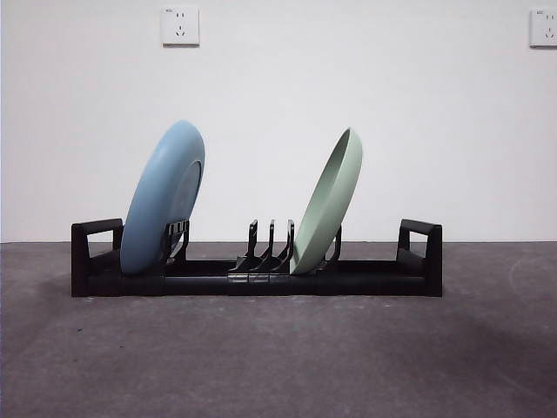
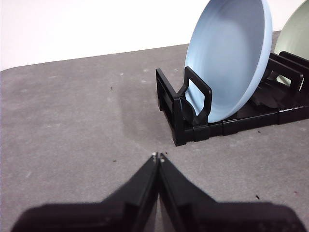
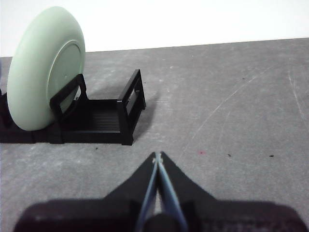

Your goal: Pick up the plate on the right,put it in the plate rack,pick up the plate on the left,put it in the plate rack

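Observation:
The black plate rack [image 1: 261, 280] lies across the middle of the table. A light blue plate [image 1: 163, 198] stands tilted in its left slots, and a pale green plate [image 1: 328, 202] leans in slots right of centre. My left gripper [image 2: 158, 157] is shut and empty, low over the table a short way off the rack's left end [image 2: 186, 116], facing the blue plate [image 2: 227, 58]. My right gripper [image 3: 158, 155] is shut and empty too, apart from the rack's right end [image 3: 129, 108], with the green plate [image 3: 41, 67] beyond it. Neither arm shows in the front view.
Grey table surface [image 1: 278, 357] spreads in front of the rack and to both sides. A white wall stands behind, with a socket [image 1: 180, 25] at upper left and another [image 1: 543, 27] at upper right.

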